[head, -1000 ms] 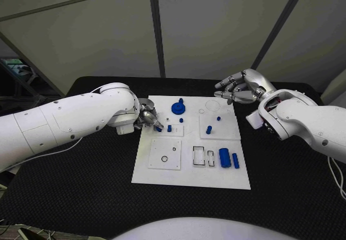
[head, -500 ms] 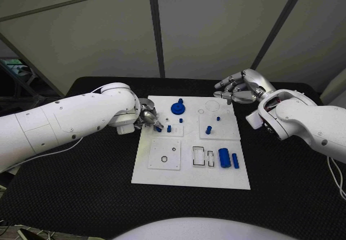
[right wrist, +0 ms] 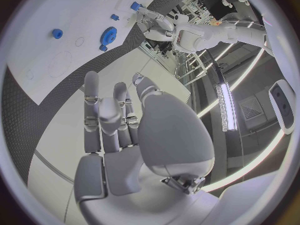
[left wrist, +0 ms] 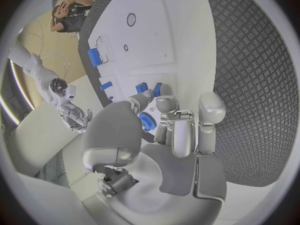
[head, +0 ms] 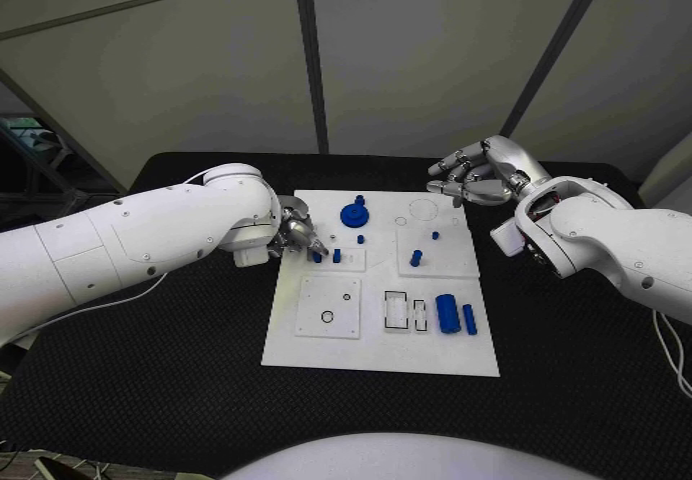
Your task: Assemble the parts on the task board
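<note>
Task board carries several blue parts; two robot hands flank it.

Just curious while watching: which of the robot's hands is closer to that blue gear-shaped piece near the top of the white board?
Left. The left hand sits at the board's edge just beside the blue gear; the right hand hovers beyond the task board's far corner, farther away.

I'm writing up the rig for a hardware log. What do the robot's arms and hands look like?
Both arms are glossy white, made of rounded shell segments with small dark screw heads; the left arm has a thin white cable along its underside. The left hand and right hand are silver metal, many-fingered, with smooth grey palm plates and visible finger mechanisms.
</note>
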